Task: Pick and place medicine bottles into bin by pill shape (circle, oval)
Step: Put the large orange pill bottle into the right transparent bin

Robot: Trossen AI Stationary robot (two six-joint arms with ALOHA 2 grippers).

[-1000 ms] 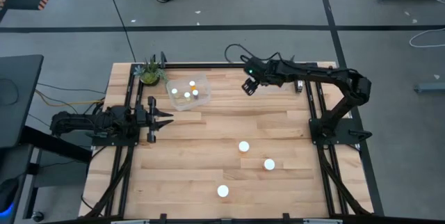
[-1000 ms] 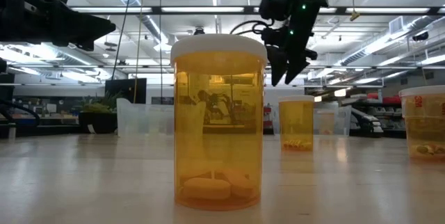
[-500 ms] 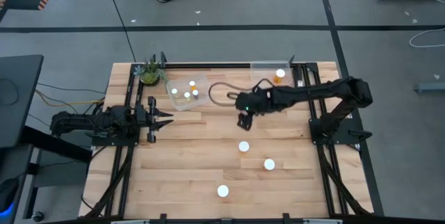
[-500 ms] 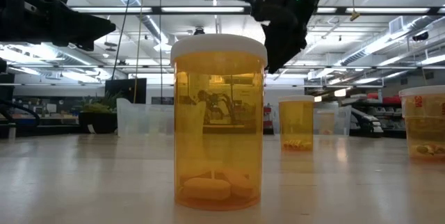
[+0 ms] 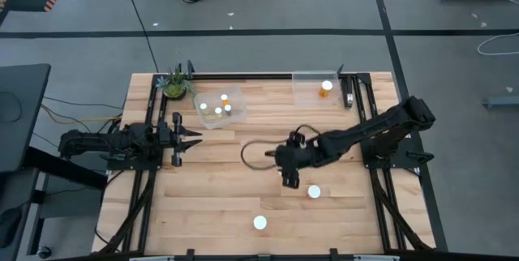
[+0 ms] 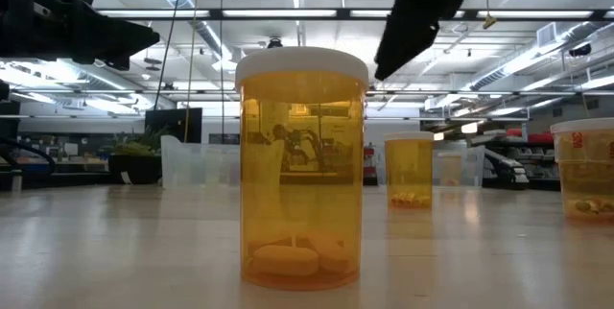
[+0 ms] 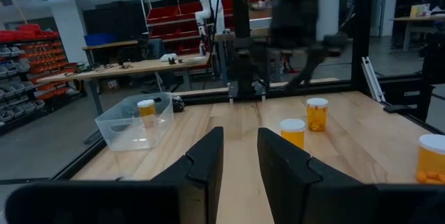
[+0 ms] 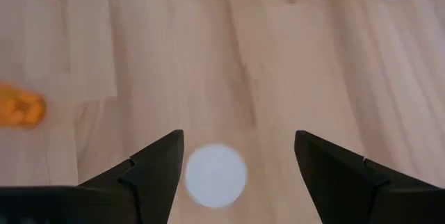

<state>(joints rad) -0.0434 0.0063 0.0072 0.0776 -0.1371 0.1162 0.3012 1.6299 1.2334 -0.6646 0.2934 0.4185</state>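
My right gripper [image 5: 289, 180] hangs open over the middle of the table, fingers pointing down. In the right wrist view its fingers [image 8: 240, 156] stand on either side of a bottle's white cap [image 8: 215, 174] below them, not touching it. In the high view the gripper hides this bottle. Two more white-capped bottles stand nearer the front edge [image 5: 313, 190] [image 5: 259, 223]. The nearest one [image 6: 302, 165] is orange and holds oval pills. My left gripper [image 5: 190, 139] waits open and empty at the table's left.
A clear bin [image 5: 219, 107] at the far left holds four bottles. A clear bin [image 5: 306, 89] at the far right holds one orange bottle [image 5: 326, 87]. A small green plant [image 5: 173, 85] stands at the far left corner. Black frame rails run along both table sides.
My right gripper has travelled from the far right bin toward the table's near edge and middle, and now stands over the middle bottle. The far right bin, hidden by the arm at first, now shows with one bottle inside. The bottles on the table have not moved.
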